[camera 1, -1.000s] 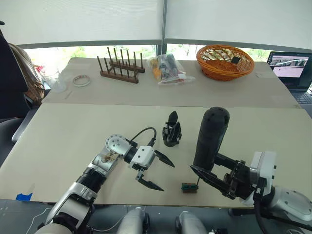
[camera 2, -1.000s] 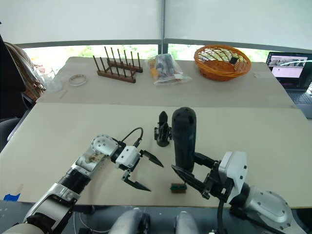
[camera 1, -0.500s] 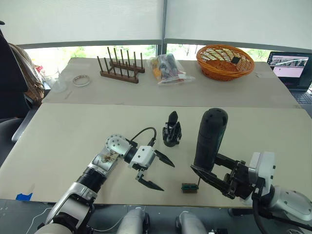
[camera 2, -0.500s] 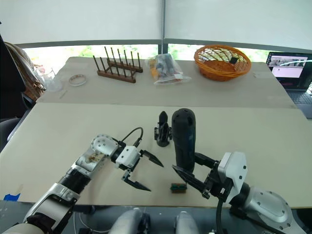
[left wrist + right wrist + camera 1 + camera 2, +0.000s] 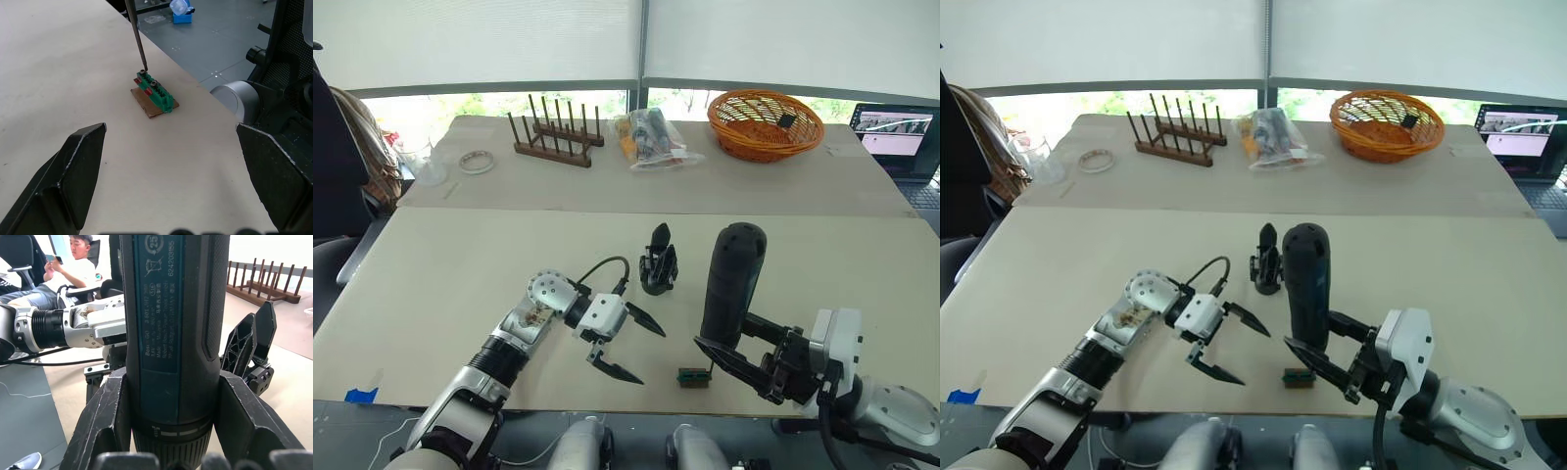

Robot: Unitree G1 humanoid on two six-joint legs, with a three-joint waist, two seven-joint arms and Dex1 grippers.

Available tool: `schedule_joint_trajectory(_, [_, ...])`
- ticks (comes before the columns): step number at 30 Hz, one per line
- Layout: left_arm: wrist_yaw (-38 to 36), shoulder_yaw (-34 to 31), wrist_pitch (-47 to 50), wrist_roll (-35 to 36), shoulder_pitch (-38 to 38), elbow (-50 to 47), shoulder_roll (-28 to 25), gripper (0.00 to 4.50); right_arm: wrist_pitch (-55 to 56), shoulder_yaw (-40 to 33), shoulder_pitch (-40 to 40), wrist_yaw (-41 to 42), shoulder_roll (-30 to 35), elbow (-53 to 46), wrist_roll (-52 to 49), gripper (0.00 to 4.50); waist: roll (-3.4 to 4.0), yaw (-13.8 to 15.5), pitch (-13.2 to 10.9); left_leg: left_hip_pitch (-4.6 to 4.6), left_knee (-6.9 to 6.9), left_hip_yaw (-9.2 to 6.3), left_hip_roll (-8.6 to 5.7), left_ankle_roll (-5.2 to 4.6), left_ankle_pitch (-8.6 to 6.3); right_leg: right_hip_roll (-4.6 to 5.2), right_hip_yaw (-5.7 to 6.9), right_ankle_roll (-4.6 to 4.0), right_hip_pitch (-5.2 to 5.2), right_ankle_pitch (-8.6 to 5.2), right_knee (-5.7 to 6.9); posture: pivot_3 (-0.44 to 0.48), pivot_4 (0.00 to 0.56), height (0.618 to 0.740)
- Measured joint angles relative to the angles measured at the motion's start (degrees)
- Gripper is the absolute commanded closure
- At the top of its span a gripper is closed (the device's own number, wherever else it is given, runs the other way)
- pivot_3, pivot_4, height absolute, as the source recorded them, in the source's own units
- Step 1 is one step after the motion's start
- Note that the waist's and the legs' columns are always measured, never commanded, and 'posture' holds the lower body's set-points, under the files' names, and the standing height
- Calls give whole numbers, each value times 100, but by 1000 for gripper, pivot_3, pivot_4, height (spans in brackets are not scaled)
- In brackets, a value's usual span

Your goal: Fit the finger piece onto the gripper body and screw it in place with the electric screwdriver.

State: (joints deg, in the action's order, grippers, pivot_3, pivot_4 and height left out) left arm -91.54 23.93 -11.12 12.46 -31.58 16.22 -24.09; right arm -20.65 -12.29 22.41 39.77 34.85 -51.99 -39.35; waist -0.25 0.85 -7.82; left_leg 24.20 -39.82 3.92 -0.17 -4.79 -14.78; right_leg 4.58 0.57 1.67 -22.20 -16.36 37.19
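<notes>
Left eye view gives you the left gripper [image 5: 628, 346] low over the beige table [image 5: 460, 274], its two black fingers spread wide apart with nothing between them and touching nothing. Just to its right you have the small green-and-black block [image 5: 692, 376] lying flat near the table's front edge. In the left wrist view that block [image 5: 154, 91] sits on a thin brown backing, and the thin metal bit [image 5: 137, 34] comes down onto the screw at one end of it.

Behind the open gripper, toward the middle of the table, the gripper body [image 5: 658, 262] stands upright with its pointed finger sticking up, free of both grippers. You cannot pick out the loose finger piece anywhere.

Further right, your right gripper [image 5: 739, 354] is clamped on the lower part of the electric screwdriver [image 5: 731, 284], which stands nearly upright, rounded end up. The right wrist view shows the fingers [image 5: 105, 421] pressed against both sides of the barrel.

Along the far table you have a roll of tape [image 5: 477, 161], a wooden peg rack [image 5: 555, 135], a clear bag of parts [image 5: 651, 137] and an orange wicker basket [image 5: 765, 125]; a laptop [image 5: 897, 137] sits at the far right. White blinds cover the windows behind. In the right wrist view a person [image 5: 73, 271] sits in a chair, looking at a phone.
</notes>
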Motion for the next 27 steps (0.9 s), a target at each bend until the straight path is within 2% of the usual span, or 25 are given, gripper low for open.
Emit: schedule_joint_trajectory(27, [39,19,17,-128,1,0,105,0,18,-78,-72,-7,35,0,-13,2574,0,-1,0,0,0,0,0,0,0,0,0,0,0,0,0,0,150,740])
